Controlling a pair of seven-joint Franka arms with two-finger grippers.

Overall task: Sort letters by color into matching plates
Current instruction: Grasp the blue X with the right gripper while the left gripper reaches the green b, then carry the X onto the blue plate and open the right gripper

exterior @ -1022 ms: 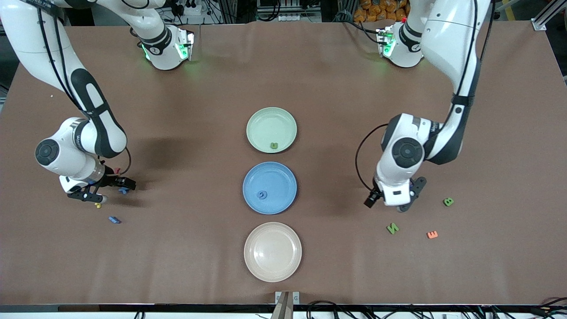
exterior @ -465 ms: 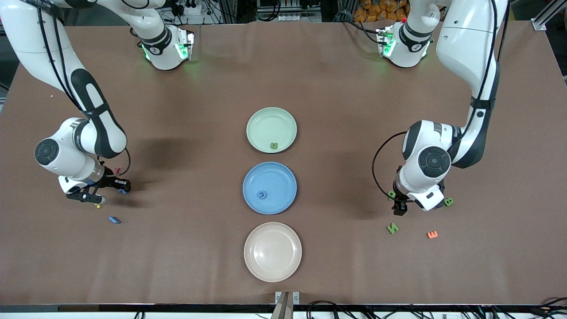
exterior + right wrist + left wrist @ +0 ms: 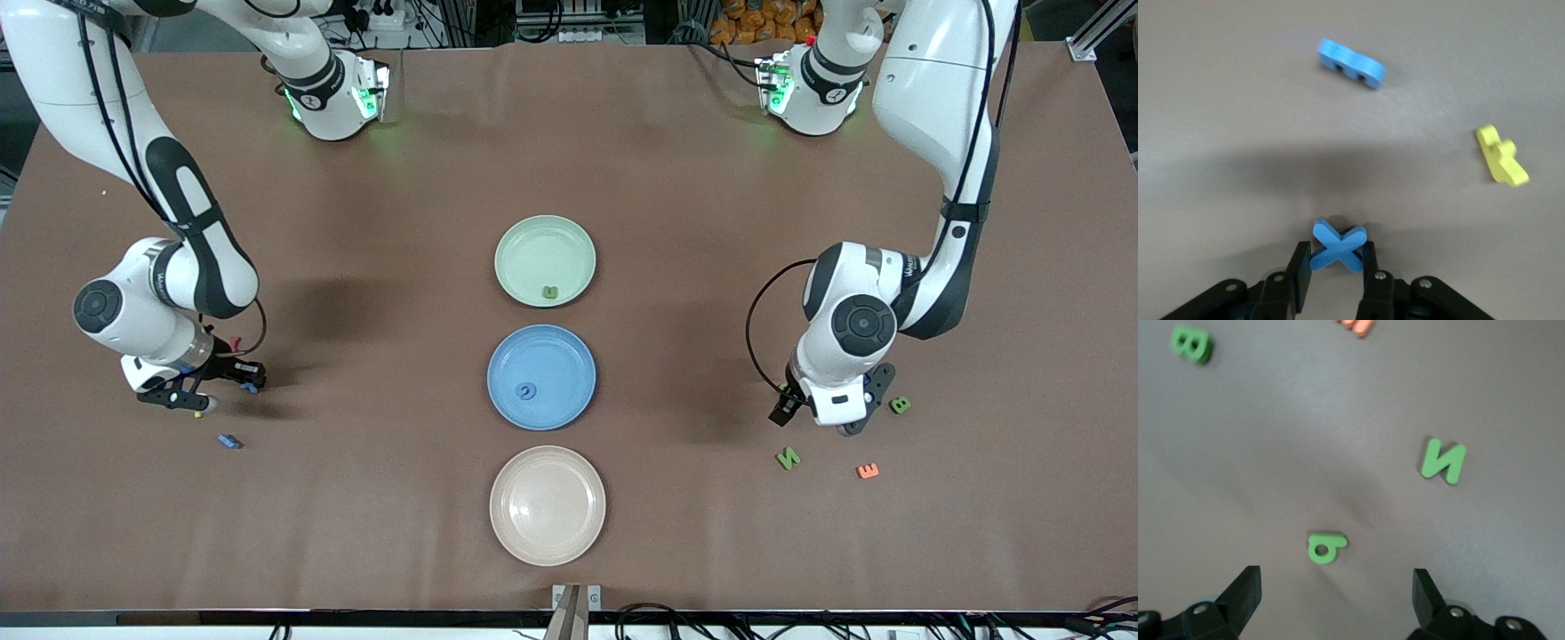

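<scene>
A blue X letter (image 3: 1339, 247) is pinched between the closed-in fingers of the right end effector (image 3: 1336, 268), low over the tabletop (image 3: 373, 498) near a yellow letter (image 3: 1501, 156). The left end effector (image 3: 1336, 592) is spread wide above a green letter (image 3: 1326, 547), beside a green N (image 3: 1443, 461).

We observe three round plates in a row mid-table: green plate (image 3: 544, 260) farthest from the front camera, holding one small green letter (image 3: 550, 291); blue plate (image 3: 541, 377), holding one blue letter (image 3: 526, 391); beige plate (image 3: 547, 505) nearest. Toward the left arm's end lie a green B (image 3: 900, 405), green N (image 3: 788, 459) and orange E (image 3: 868, 471). A blue X (image 3: 1338, 245) sits between the right gripper's fingers (image 3: 1300, 272); another blue letter (image 3: 230, 441) lies flat nearby.
</scene>
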